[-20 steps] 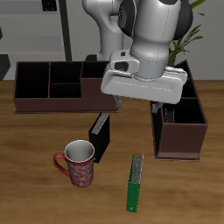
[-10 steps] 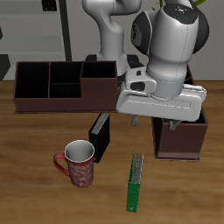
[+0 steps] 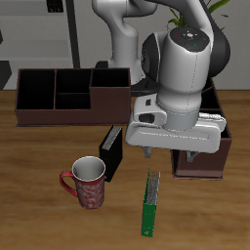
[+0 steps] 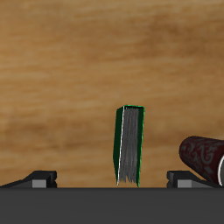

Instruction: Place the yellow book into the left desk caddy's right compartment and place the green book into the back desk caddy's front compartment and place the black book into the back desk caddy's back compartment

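The green book [image 3: 149, 203] stands on edge on the table near its front edge. In the wrist view the green book [image 4: 129, 145] shows its page edge, in line with the gap between my fingers. My gripper [image 3: 172, 154] hangs open above and a little behind it, holding nothing; in the wrist view the gripper [image 4: 112, 179] has its tips wide apart. The black book [image 3: 113, 151] stands near the table's middle. The back desk caddy [image 3: 59, 117] is dark brown with several compartments. The arm covers much of the left desk caddy [image 3: 200, 170]. The yellow book is hidden.
A red patterned mug [image 3: 86, 183] stands close to the black book, toward the front edge; the mug [image 4: 203, 157] also shows in the wrist view beside the green book. A potted plant [image 3: 186, 14] rises behind the arm.
The arm has swung forward from over the left desk caddy and come down toward the green book. The gripper stays open; the books and the mug have not moved.
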Tool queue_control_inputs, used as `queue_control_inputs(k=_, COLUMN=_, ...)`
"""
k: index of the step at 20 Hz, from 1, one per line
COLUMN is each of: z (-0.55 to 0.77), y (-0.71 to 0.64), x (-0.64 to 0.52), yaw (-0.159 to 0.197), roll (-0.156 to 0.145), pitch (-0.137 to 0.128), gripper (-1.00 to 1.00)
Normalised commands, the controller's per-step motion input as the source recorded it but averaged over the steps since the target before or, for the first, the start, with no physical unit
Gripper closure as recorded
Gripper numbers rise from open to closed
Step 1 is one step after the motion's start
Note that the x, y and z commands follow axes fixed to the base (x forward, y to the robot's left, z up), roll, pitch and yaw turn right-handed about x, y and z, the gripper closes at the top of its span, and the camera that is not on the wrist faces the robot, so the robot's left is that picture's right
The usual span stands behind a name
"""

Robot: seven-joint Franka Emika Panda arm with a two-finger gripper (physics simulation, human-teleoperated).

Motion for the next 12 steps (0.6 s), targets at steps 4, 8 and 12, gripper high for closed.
queue_control_inputs(k=4, z=-0.21, y=-0.23, x=0.24, yaw=-0.025, roll=0.021, pitch=0.007, gripper=-1.00)
queue_control_inputs(k=8, z=-0.11, y=-0.19, x=0.13, yaw=0.005, roll=0.040, pitch=0.030, gripper=-1.00)
queue_control_inputs(k=12, z=-0.14, y=-0.17, x=0.16, yaw=0.040, roll=0.049, pitch=0.045, gripper=-1.00)
